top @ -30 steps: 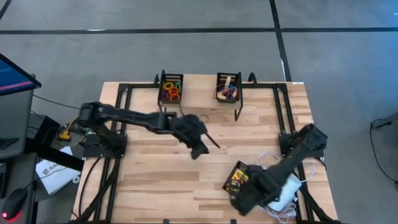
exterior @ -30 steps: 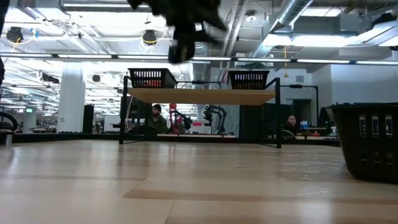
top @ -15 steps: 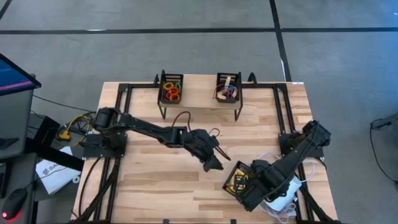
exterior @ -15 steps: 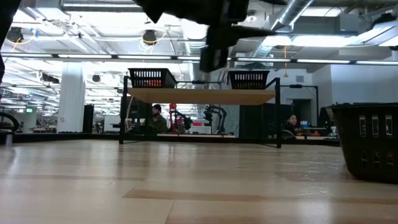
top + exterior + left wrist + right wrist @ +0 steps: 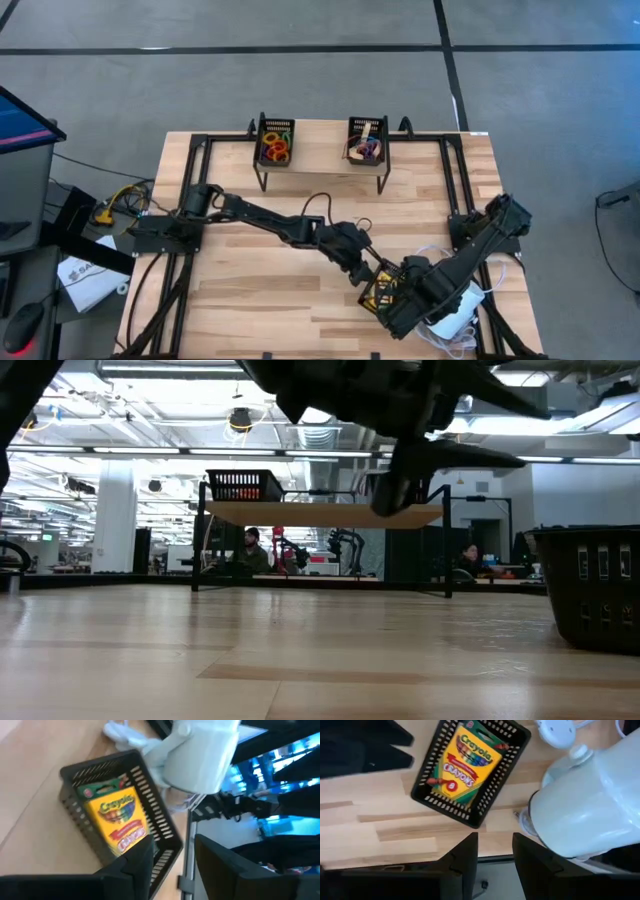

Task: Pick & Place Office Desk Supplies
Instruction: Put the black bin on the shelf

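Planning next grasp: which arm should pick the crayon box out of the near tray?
Left, probably. The left hand is extended right at the black mesh tray holding the crayon box; the right hand sits beyond its near edge.

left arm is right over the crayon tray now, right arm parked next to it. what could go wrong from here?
1. The left gripper, open and empty, is coming down towards the black mesh tray while the right gripper, open, hovers beside it; the arms could collide.
2. The crayon box lies flat, filling the tray; the fingers may catch the mesh wall and drag the tray.
3. The white cylinder and its cord sit alongside and could be snagged.
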{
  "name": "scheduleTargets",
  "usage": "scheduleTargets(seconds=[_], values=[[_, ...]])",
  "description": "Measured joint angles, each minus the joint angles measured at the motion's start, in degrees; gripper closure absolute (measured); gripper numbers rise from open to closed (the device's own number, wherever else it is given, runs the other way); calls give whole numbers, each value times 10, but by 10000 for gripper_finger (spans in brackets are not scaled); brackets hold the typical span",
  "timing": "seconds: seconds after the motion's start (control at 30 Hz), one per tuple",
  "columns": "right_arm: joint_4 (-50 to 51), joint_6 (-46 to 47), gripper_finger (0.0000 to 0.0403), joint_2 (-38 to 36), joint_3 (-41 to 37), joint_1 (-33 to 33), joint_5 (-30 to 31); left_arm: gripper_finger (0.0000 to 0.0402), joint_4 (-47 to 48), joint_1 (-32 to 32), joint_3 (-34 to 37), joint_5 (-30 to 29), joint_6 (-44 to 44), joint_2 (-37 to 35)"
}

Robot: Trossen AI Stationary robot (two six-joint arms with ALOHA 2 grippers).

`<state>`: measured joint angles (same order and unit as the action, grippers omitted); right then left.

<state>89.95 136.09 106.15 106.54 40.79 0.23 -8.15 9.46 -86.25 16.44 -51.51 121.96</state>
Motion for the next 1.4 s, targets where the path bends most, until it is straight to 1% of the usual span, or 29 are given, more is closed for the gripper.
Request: scheduleTargets(seconds=[0.07, 0.13, 0.23, 0.3, 0.37, 0.5, 0.7, 0.83, 0.9, 0.97, 1.1, 1.23, 1.4], values=[[1, 3, 285, 0, -13, 6, -2, 265, 6, 3, -3, -11, 0, 2], [0, 5, 285, 1, -25, 13, -2, 266, 5, 5, -6, -34, 0, 11], [0, 7, 285, 1, -39, 18, -2, 266, 6, 4, -8, -45, -2, 25], [-4, 7, 285, 1, -46, 20, -2, 266, 30, 2, -7, -47, -2, 28], [-4, 6, 285, 1, -50, 20, -2, 266, 27, 2, -8, -66, -2, 37], [-4, 1, 285, 1, -50, 20, 1, 266, 31, 2, -7, -82, -4, 42], [-3, -14, 285, 1, -50, 20, 3, 266, 29, 4, -7, -92, -14, 54], [-4, -23, 285, 1, -50, 20, 15, 266, 19, 7, -9, -96, -15, 61], [-4, -24, 285, 1, -50, 20, 16, 266, 28, 11, -6, -97, -20, 64], [-4, -24, 285, 1, -50, 20, 28, 266, 11, 16, -8, -98, -33, 71], [-6, -24, 285, 1, -51, 19, 47, 266, 6, 29, -7, -103, -43, 73], [-19, -24, 285, 1, -68, 19, 49, 266, 2, 31, -7, -111, -40, 73], [-64, -26, 285, 2, -87, 19, 49, 269, 13, 30, -7, -115, -40, 73]])
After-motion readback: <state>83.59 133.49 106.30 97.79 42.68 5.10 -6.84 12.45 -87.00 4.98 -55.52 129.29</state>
